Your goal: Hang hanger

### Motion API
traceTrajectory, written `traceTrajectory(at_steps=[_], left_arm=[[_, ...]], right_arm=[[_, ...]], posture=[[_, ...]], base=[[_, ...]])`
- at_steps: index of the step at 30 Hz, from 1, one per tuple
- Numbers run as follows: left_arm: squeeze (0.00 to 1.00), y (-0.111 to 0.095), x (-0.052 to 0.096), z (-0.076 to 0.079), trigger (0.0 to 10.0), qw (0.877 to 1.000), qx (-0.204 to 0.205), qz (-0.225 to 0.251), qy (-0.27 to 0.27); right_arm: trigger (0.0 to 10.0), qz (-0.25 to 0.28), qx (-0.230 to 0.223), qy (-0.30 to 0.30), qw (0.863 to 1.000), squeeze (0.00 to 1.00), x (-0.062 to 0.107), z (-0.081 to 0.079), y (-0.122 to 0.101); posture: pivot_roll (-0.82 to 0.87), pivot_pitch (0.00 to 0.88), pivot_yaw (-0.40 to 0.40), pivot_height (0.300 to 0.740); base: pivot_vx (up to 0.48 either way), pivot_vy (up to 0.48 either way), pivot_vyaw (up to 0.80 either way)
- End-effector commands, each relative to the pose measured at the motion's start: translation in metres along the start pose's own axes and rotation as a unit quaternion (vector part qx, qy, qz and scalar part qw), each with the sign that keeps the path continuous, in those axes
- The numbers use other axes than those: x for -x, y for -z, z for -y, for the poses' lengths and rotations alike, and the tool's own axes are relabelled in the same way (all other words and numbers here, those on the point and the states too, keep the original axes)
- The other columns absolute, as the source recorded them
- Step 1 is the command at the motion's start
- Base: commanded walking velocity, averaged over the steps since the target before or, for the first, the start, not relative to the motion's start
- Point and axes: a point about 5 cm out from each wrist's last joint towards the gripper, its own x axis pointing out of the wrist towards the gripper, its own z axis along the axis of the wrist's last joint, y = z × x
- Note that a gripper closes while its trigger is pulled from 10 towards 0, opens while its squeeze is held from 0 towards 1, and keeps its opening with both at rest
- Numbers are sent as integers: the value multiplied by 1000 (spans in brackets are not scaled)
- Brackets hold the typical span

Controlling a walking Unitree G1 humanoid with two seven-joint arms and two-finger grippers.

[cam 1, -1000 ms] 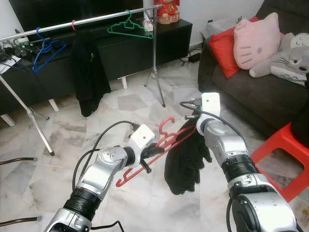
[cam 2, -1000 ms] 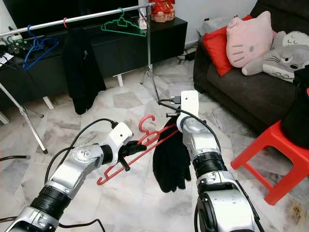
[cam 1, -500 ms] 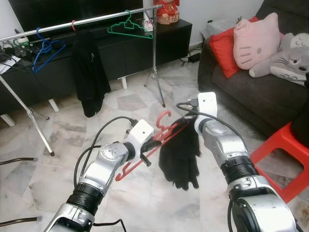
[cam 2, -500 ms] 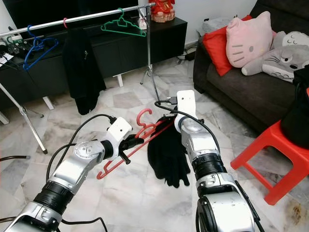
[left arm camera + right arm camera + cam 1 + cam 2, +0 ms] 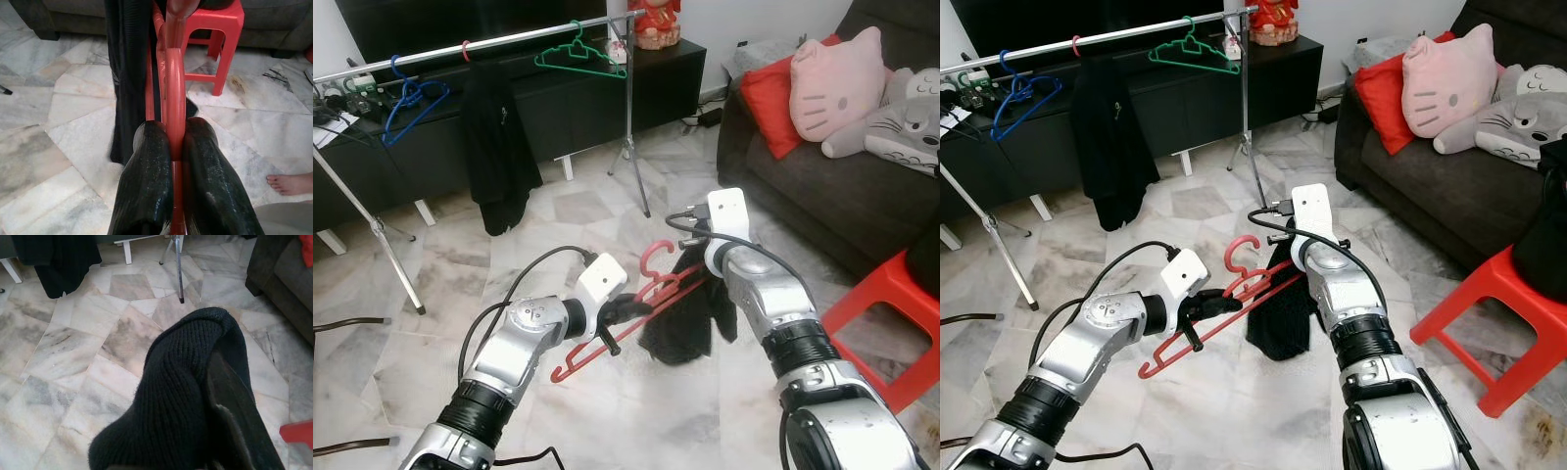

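Left wrist view has the left pincer (image 5: pixel 177 147) clamped on the red hanger (image 5: pixel 173 73). Right pincer (image 5: pixel 225 431) lies wrapped in the black garment (image 5: pixel 181 382), apparently gripping it. Beyond stand a red stool (image 5: pixel 886 323), then the clothes rail (image 5: pixel 509 41).

No text, label, brand, number or sign can be read on anything here.

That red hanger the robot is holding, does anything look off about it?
Yes. The red hanger is tilted steeply in the left gripper, and the black garment hangs bunched at its upper end by the right gripper instead of spread across it.
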Motion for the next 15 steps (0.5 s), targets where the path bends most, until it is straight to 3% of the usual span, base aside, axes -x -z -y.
traceTrajectory(at_steps=[1,4,8,11,15], left_arm=[[0,-8,-1,3,10000,999,-12,11,29],[0,-9,0,7,10000,999,-11,11,47],[0,-6,-2,-1,10000,1000,-18,-6,5],[0,-2,-5,-12,10000,998,-10,-16,-62],[0,-3,-7,-15,10000,996,-8,-15,-84]], right_arm=[[10000,26,27,-21,999,0,3,-6,-12],[10000,29,47,-30,998,0,3,-7,-12],[10000,28,56,-28,998,0,4,-8,-13],[10000,19,45,-19,999,0,6,-7,-10],[10000,9,38,-17,999,0,9,-6,-3]], posture=[[-77,0,-14,727],[-80,0,-12,727],[-79,0,-13,727],[-79,0,-14,727],[-79,0,-13,727]], base=[[0,0,0],[0,0,0],[0,0,0],[0,0,0],[0,0,0]])
